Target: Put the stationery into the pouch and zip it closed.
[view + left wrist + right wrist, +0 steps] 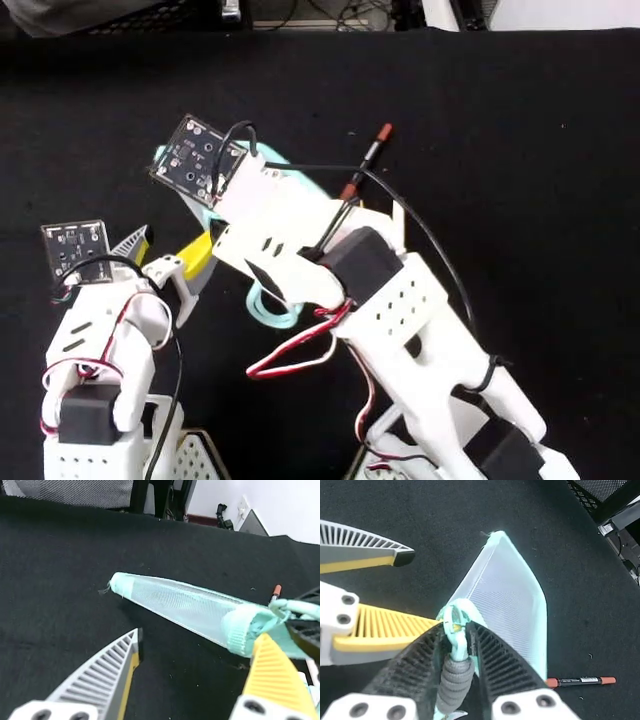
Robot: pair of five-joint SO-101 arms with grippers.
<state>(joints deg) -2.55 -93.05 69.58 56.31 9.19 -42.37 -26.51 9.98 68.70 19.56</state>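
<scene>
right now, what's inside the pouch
Nothing shows through the mesh of the pouch; it looks flat. Its end at the right gripper is covered, so I can't tell there. The pen lies outside, on the table.

The left arm [105, 340] and right arm [420, 320] were white plastic shells with black servo blocks [362, 262], red-and-white wires [290, 352] and black cables [430, 245]. The left claw [200, 635] had grey ribbed, yellow-edged fingers [100, 675]. The right claw [455, 627] had black ribbed ones [495, 655].
</scene>
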